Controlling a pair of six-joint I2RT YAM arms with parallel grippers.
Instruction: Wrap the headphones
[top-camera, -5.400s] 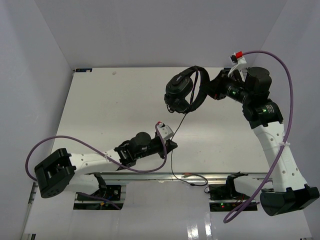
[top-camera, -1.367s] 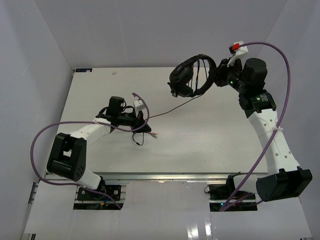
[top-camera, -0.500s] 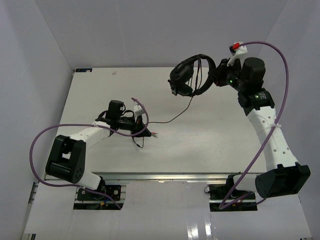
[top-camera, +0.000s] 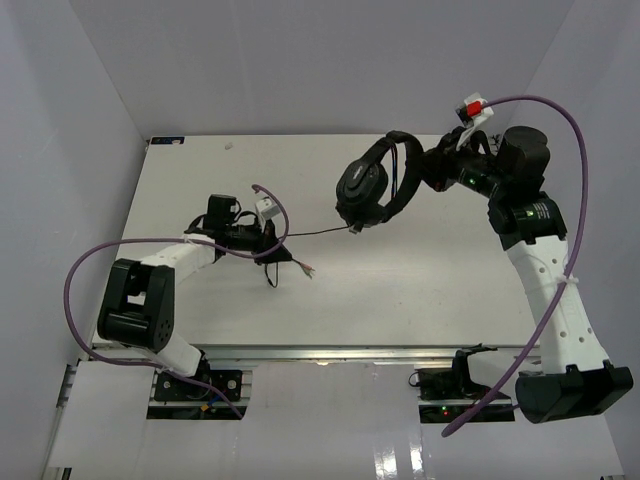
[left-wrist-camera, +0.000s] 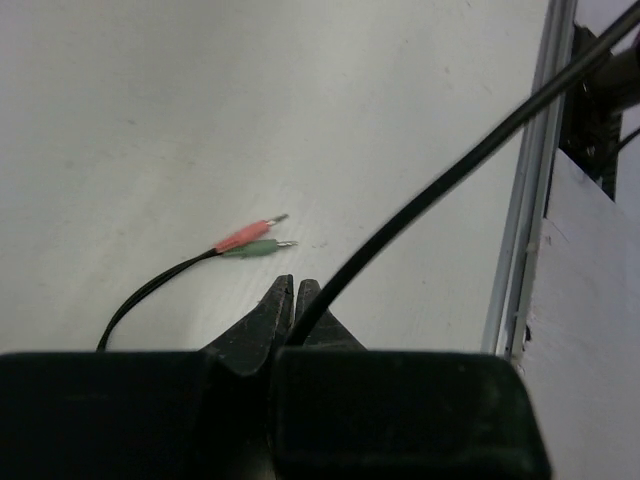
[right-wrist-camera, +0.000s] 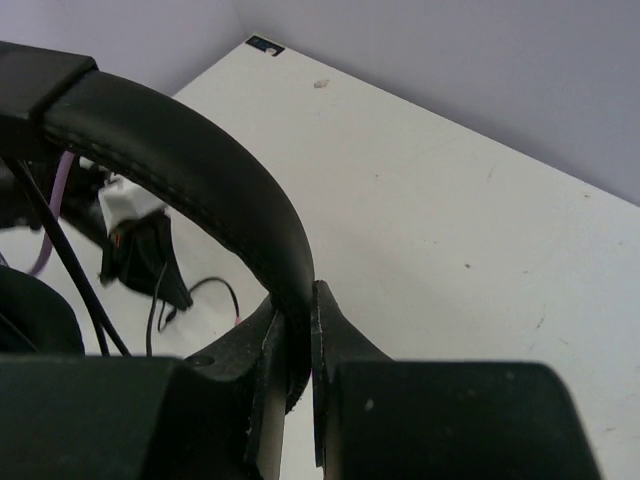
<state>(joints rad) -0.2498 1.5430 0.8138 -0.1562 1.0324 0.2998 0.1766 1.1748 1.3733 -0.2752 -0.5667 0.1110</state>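
Evidently light, the headphones (top-camera: 372, 188) hang above the bench (top-camera: 420, 290), the right pincer (right-wrist-camera: 298, 305) clenched on the stiff headband (right-wrist-camera: 200, 180) and the left pincer (left-wrist-camera: 292, 288) nipping the limp, thin cable (left-wrist-camera: 430, 190), which probably wants tension.

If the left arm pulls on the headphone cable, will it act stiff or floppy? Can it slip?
Probably floppy: the cable is thin, and its free end with the plugs lies in a loose curl. It looks straight only where stretched between the left gripper and the headphones. Being smooth and round, it might slide through the shut jaws.
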